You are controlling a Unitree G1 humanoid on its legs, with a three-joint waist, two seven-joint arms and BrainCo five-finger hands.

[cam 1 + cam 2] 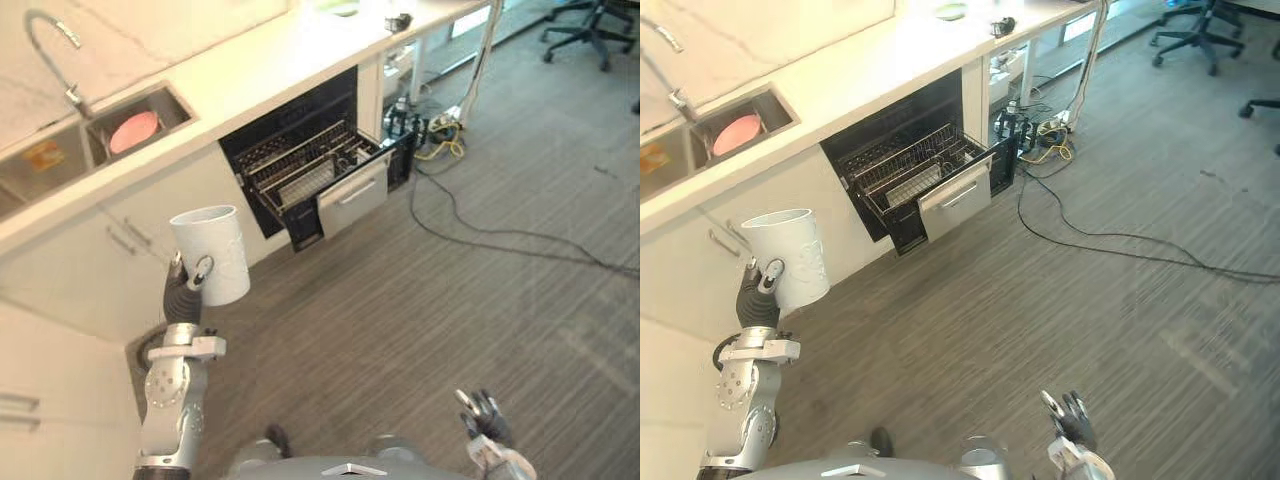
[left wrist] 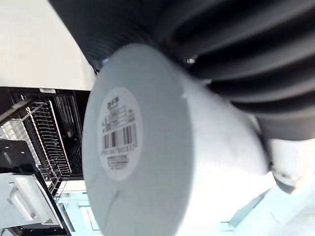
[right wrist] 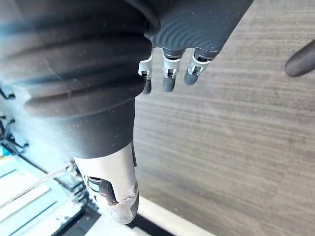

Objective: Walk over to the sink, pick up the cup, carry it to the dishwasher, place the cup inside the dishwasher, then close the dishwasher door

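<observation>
One carpeted floor (image 1: 420, 300): grey and striped, it lay bare between the robot and the open dishwasher (image 1: 300, 130)
Counter (image 1: 260, 70): long and pale, it ran along the far left, with the sink (image 1: 40, 185) set into its left end and the dishwasher under it further right
Dishwasher: it stood open and dark inside, its wire rack (image 1: 300, 165) drawn out over the floor behind a silver front panel (image 1: 352, 195); the part of the rack that showed looked unloaded
Sink: at the far left, with a pink plate (image 1: 133, 131) lying in its right basin
Cup (image 1: 212, 250): white and upright, mouth up, long axis close to vertical; it was held in the air before the cabinet doors, to the near left of the dishwasher
Left hand (image 1: 185, 285): fingers and thumb were curled round the cup's lower wall from the near side
Right hand (image 1: 482, 412): low at the near right, fingers loosely straight, holding nothing
Relation for the coming move: the rack lay to the far right of the cup and well apart from it; the left hand was the nearer of the two, the right hand much further off, so the carry would likely run rightward and away, and the cup would probably need tipping before it went in
</observation>
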